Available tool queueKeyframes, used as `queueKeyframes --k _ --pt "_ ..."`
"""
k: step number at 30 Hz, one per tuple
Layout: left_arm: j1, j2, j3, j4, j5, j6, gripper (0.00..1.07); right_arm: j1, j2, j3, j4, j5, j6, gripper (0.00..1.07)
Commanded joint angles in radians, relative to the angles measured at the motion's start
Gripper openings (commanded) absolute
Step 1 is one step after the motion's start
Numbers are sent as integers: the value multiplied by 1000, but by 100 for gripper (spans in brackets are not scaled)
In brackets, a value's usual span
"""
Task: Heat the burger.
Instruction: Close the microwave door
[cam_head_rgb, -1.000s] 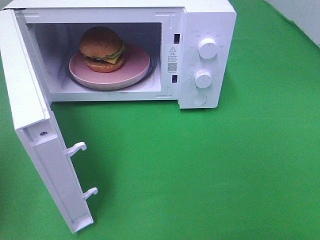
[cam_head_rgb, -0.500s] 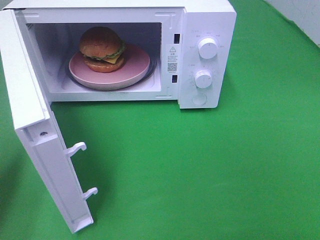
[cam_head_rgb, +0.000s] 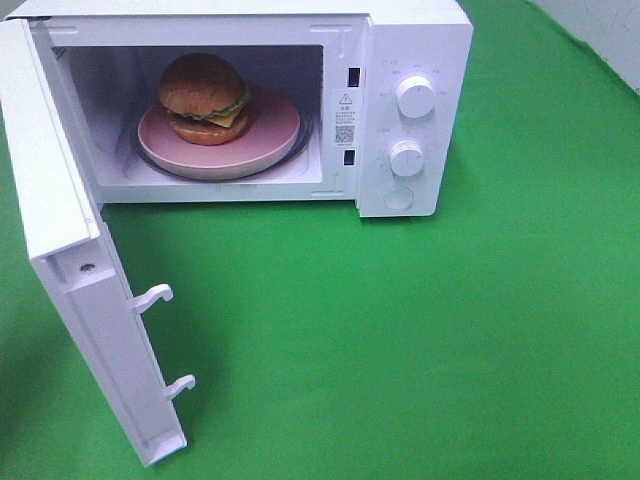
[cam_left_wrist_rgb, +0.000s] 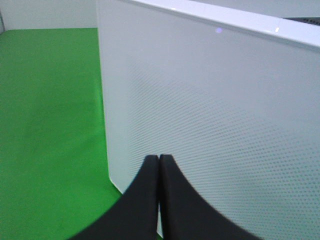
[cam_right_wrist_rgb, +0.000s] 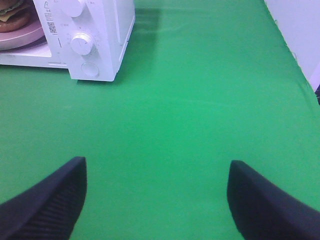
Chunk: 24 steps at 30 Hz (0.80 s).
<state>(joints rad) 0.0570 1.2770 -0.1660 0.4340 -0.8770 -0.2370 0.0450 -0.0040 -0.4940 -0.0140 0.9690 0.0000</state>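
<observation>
Our left gripper (cam_left_wrist_rgb: 159, 159) has its two black fingers pressed flat together with nothing between them. In its wrist view it sits just in front of a broad white door (cam_left_wrist_rgb: 225, 100) with a fine dotted pattern, near that panel's upright edge, with the green cloth (cam_left_wrist_rgb: 50, 125) of the tabletop beside it. We cannot see the burger from here.

Our right gripper (cam_right_wrist_rgb: 156, 167) has its dark textured fingers spread wide apart and holds nothing, with only green cloth between them. Well apart from it, across a bare stretch of cloth, stands the white box-shaped microwave (cam_right_wrist_rgb: 107, 30) with its lower round white knob (cam_right_wrist_rgb: 81, 44). Past the control panel we catch a sliver of the burger (cam_right_wrist_rgb: 11, 12), showing lettuce, cheese and patty, on the round pink plate (cam_right_wrist_rgb: 22, 35).

In the high view neither gripper shows. The microwave stands at the far left of the tabletop, its door (cam_head_rgb: 60, 200) swung fully open toward the near left corner. The glossy golden-brown burger (cam_head_rgb: 205, 97) sits upright inside the cavity on the pink plate (cam_head_rgb: 270, 135), nearer the plate's left rim than its right. The two knobs (cam_head_rgb: 415, 96) sit one above the other on the panel to the right of the cavity.
</observation>
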Motion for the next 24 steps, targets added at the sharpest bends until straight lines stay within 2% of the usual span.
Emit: queueKeyframes --k 1,2,3,5,11,17,18,19,21,24 --pt "-6 20 -19 54 -37 -25 0 -7 -27 3 -4 -11 0 75" --pt "-6 41 -39 95 -35 -47 0 -7 -27 3 -4 -11 0 75" --pt "-6 41 -39 95 -35 -47 0 -7 -27 3 -4 -11 0 75" --pt "-6 83 -78 151 -36 -106 0 -7 -27 3 -4 -11 0 75" --pt "-18 129 -106 189 -34 -132 0 -7 -27 3 -4 -11 0 75" --pt "-80 179 -135 141 -34 -125 0 -7 -27 3 -4 -11 0 75" --pt "-115 194 -141 100 -36 -97 0 -7 -27 3 -4 -11 0 75" --pt "-115 194 -141 100 -36 -97 0 -7 -27 3 -4 -11 0 75" --pt "-180 220 -157 33 -33 -37 0 -7 -27 3 -4 -11 0 75" --pt "-216 235 -170 -4 -32 -18 0 -7 -27 3 -4 -11 0 75"
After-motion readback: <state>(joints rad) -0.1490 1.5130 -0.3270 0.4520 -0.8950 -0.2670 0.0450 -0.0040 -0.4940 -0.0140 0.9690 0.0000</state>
